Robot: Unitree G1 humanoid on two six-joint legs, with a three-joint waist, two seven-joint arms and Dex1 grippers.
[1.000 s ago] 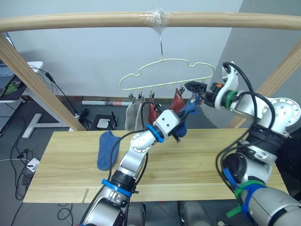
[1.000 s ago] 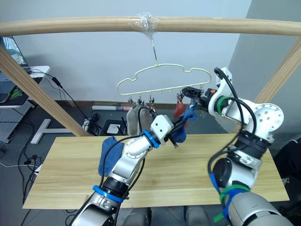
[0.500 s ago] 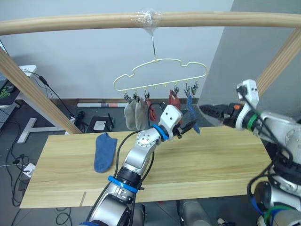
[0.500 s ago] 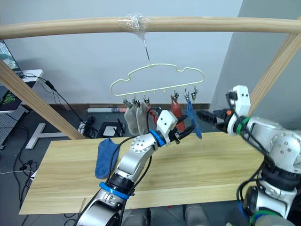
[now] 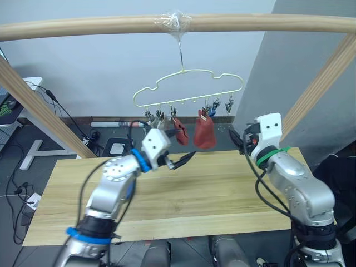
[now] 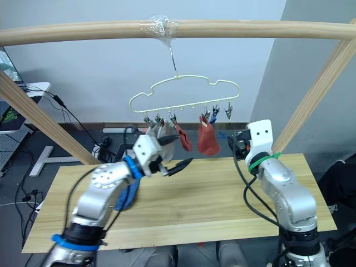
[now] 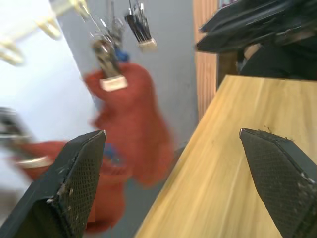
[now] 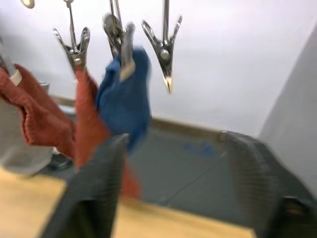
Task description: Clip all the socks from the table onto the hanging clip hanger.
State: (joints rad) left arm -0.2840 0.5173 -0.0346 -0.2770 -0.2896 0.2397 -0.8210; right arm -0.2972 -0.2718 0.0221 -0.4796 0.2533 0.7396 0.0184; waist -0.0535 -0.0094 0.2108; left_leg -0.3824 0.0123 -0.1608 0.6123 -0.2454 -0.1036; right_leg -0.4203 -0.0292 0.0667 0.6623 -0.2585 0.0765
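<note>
In the left eye view the hanger point(image 5: 189, 89) hangs from a wooden pole point(image 5: 178, 23) over the far edge of the surface point(image 5: 222, 189); two grey socks point(image 5: 154, 121) are clipped at its left, two red socks point(image 5: 203, 132) in the middle, and a bit of blue sock point(image 5: 213, 112) shows behind the right-hand red one. The left tool point(image 5: 182, 161) is held over the surface just below the socks, and the right tool point(image 5: 240, 139) is raised to the right of them. In the right eye view another blue sock point(image 6: 129, 196) lies on the surface, mostly hidden by the left arm. In the left wrist view the left tool's fingers point(image 7: 74, 178) are spread wide and hold nothing, pointing at a red sock. In the right wrist view the right tool's fingers point(image 8: 94, 193) are wide apart and empty, and the blue sock hangs from a clip beside one free clip point(image 8: 166, 47).
</note>
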